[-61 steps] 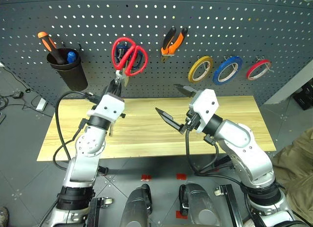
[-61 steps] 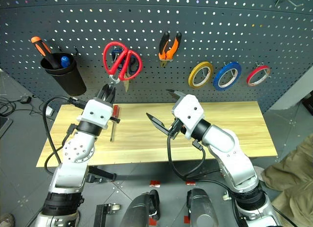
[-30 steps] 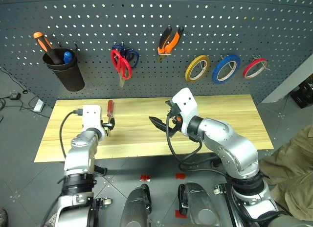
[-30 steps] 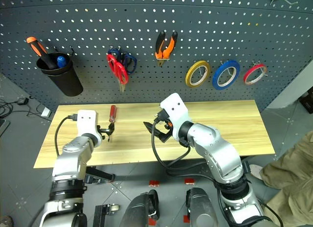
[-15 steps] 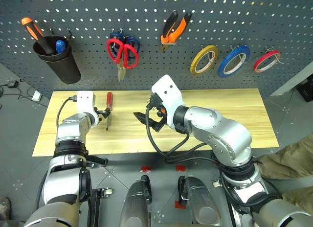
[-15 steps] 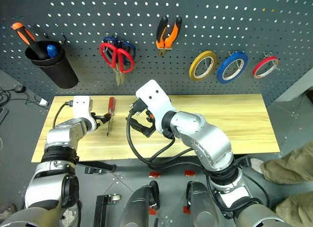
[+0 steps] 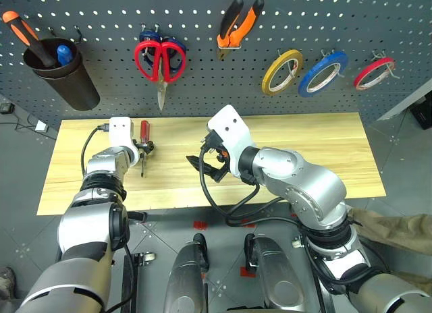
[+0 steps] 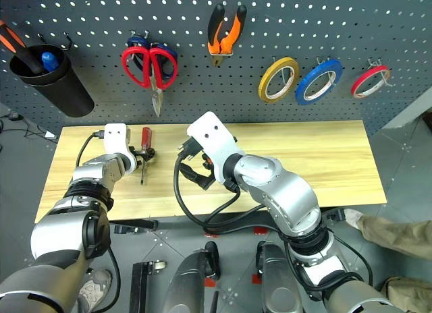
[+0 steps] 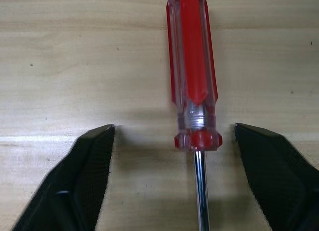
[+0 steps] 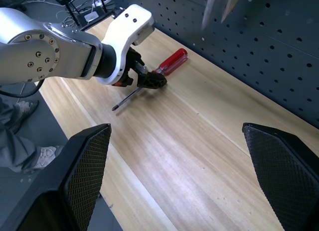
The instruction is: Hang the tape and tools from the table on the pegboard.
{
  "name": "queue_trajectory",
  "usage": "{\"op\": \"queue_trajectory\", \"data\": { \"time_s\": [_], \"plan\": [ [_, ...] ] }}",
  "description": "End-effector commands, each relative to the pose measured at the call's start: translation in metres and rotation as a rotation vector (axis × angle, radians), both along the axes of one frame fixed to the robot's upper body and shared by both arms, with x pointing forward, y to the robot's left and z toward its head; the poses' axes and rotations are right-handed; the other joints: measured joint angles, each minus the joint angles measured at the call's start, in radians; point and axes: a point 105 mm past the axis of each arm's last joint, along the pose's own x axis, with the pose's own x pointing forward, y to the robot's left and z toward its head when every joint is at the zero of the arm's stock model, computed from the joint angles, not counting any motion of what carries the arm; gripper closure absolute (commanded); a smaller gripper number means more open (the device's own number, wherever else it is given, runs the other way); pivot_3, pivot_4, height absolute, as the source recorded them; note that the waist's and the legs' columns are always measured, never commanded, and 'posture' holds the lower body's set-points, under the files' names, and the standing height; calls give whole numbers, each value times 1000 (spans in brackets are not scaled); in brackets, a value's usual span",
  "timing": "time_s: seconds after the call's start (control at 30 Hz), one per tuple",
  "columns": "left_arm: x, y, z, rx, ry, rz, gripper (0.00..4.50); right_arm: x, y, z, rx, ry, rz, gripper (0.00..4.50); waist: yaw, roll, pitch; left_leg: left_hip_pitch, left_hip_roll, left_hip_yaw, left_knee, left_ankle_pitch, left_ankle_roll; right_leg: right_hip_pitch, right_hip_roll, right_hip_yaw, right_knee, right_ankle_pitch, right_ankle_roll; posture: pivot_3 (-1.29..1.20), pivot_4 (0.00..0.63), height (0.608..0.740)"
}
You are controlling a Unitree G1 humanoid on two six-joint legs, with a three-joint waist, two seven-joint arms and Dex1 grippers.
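The red-handled screwdriver (image 7: 144, 132) lies on the table (image 7: 304, 144) at its left end, with its shaft toward the front edge. My left gripper (image 9: 174, 127) is low over it and open. Its fingers (image 9: 89, 161) stand on either side of the handle's collar with a gap on each side. My right gripper (image 7: 206, 168) hovers open over the table's middle, holding nothing. On the pegboard (image 7: 101, 16) hang the red scissors (image 7: 160, 60), the pliers (image 7: 236, 23) and the blue tape (image 7: 322, 65).
Blue-handled scissors hang behind the red ones. A black cup (image 7: 57, 77) holding an orange-and-black screwdriver hangs at the board's left. A yellow tape ring (image 7: 282, 71) and a red one (image 7: 374, 71) flank the blue tape. Cables loop off both wrists.
My left gripper has come down from the red scissors on the board to the table and now straddles the screwdriver's collar. The head view has tilted down. The right arm has also come down somewhat.
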Motion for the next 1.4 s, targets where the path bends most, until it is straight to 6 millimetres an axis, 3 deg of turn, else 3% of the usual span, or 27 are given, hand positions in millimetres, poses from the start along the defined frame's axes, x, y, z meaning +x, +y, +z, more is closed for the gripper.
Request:
{"op": "queue_trajectory", "data": {
  "time_s": [0.03, 0.23, 0.4, 0.53, 0.77, 0.9, 1.03, 1.17, 1.4],
  "plan": [
    [4, 5, 13, 32, -44, 2, 1839, -12, 4, 10, 16, -54, 37, 0, -3, 0, 1, 0, 0, 0, 0, 0, 0, 0, 0, 0, 0, 0, 0, -332, 443, 740],
    [4, 4, 15, 99, -58, -40, 3718, -10, 2, 5, 7, -57, 27, 0, -12, 0, 1, 0, 0, 0, -1, 0, 0, 0, 0, 0, 0, 0, 0, -322, 412, 740],
    [-6, 15, 6, 148, -64, -77, 3804, -8, -2, 4, 5, -69, 20, 0, -17, -1, 0, 0, 0, 1, -1, 0, -1, 0, 0, 1, 0, 0, 0, -313, 372, 740],
    [-30, 26, -9, 189, -66, -131, 3804, -9, -4, 5, 23, -70, 37, 0, -39, -2, -4, 0, 1, 2, -2, 0, -2, -1, 0, 1, 0, 0, 0, -296, 321, 740],
    [-75, 27, 6, 180, -181, -46, 3804, -6, -5, 5, 36, -89, 58, 0, -39, -10, -16, 0, 1, 0, -1, 0, -2, 0, 0, 1, 0, 0, 0, -274, 245, 740],
    [-117, 3, 38, 348, -378, -78, 3804, -8, -11, 12, 65, -131, 80, 0, -37, -14, -51, -3, -1, -2, -2, 0, -3, -1, -2, -1, -2, 0, 0, -257, 199, 740],
    [-145, -24, 76, 527, -574, -100, 3804, -19, -16, 28, 158, -228, 146, 0, -35, -17, -84, -3, -2, -3, -3, -1, -3, 1, -3, -4, -3, 0, 0, -241, 175, 740],
    [-163, -30, 104, 660, -695, -26, 3804, -32, -23, 31, 212, -250, 236, 0, -36, -13, -113, -3, -1, -6, -2, -3, 0, 3, -3, -7, -2, 0, 0, -223, 156, 740],
    [-183, -30, 175, 868, -915, 102, 3804, -40, -31, 39, 277, -281, 300, 0, -30, -13, -142, -1, 2, -8, 1, -1, 0, 4, 2, -9, 1, 2, -2, -201, 137, 740]
  ]
}}
